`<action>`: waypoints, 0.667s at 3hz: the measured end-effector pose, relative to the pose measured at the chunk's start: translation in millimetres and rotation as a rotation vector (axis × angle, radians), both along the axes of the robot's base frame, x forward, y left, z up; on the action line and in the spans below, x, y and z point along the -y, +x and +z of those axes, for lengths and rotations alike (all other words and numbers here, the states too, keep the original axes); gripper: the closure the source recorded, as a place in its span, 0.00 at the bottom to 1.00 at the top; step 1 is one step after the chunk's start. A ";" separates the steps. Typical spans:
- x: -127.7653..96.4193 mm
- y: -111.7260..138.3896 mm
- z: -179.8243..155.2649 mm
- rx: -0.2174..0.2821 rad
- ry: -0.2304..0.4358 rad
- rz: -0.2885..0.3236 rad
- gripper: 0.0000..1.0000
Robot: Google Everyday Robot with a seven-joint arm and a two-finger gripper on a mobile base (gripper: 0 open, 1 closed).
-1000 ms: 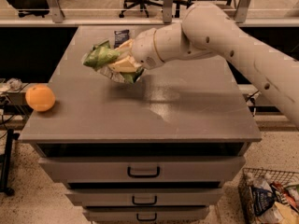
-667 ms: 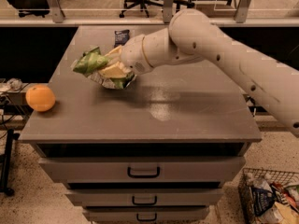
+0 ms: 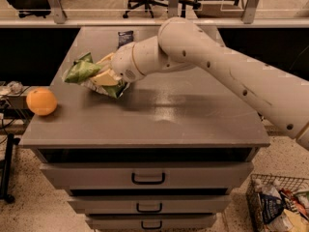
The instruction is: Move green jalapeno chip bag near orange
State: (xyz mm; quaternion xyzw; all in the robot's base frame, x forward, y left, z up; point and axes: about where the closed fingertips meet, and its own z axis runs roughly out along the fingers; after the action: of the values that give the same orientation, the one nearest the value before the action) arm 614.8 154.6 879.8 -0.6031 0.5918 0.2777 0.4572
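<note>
The green jalapeno chip bag is crumpled, light green with silvery edges, and is held just above the left part of the grey cabinet top. My gripper is shut on the bag, its white arm reaching in from the right. The orange sits at the cabinet's front left edge, left of and below the bag, apart from it.
A small dark packet lies at the back of the cabinet top. The cabinet has drawers with dark handles. A wire basket with packets stands on the floor at the lower right. Office chairs stand behind the rail.
My gripper has carried the chip bag leftward and toward the front, closer to the orange. The orange has not moved.
</note>
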 end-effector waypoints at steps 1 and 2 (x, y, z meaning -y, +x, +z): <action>-11.2 -2.9 0.6 -0.018 0.013 0.002 1.00; -17.6 -6.1 1.3 -0.037 0.020 0.007 0.89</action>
State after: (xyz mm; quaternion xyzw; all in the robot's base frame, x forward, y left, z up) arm 608.6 172.2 881.0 -0.5952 0.5952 0.2964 0.4512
